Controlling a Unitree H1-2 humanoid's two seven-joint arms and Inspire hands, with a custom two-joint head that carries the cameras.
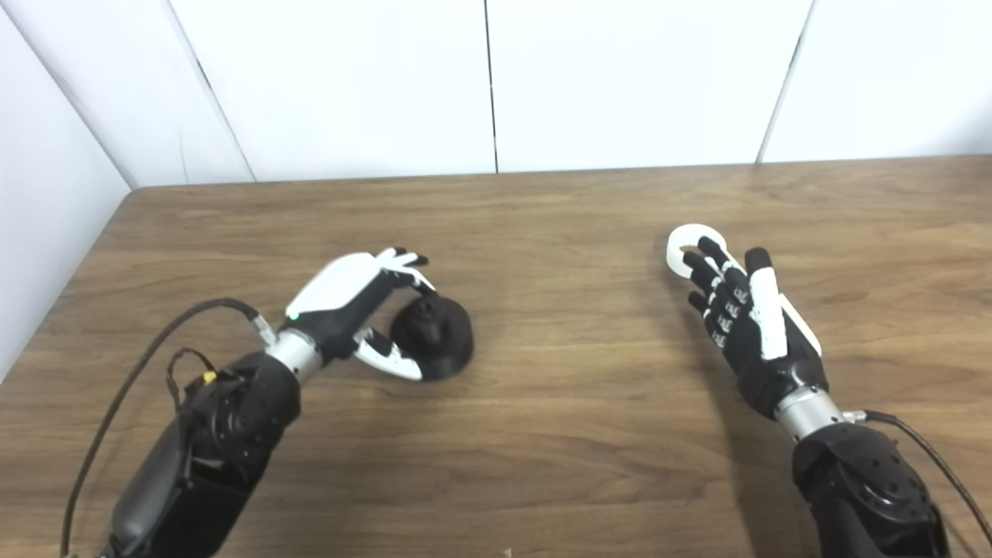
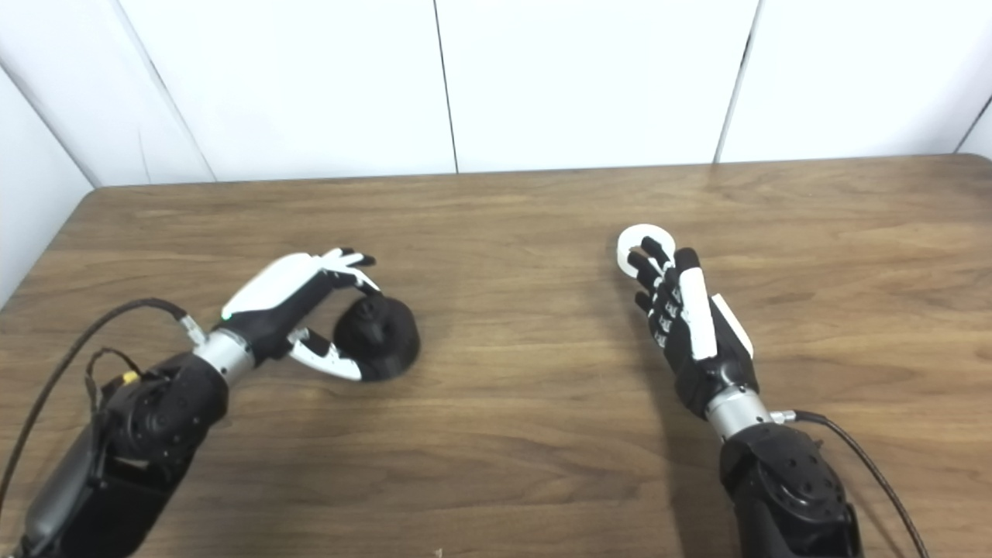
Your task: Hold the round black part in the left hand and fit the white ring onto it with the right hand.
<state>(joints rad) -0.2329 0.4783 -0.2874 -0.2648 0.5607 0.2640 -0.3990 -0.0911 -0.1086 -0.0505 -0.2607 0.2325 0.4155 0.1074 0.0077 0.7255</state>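
Round black part (image 1: 434, 337) flat on table, left side; white ring (image 1: 688, 249) flat, well apart, right.

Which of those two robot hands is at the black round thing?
The left hand, the one showing its white back. Its fingers and thumb curl around the round black part on the table. The right hand reaches over the white ring.

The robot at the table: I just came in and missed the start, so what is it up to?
The left robot hand is cupped around the black part, which sits on the table. The right robot hand reaches over the white ring, fingers spread above it. Ring and part are far apart; nothing is fitted yet.
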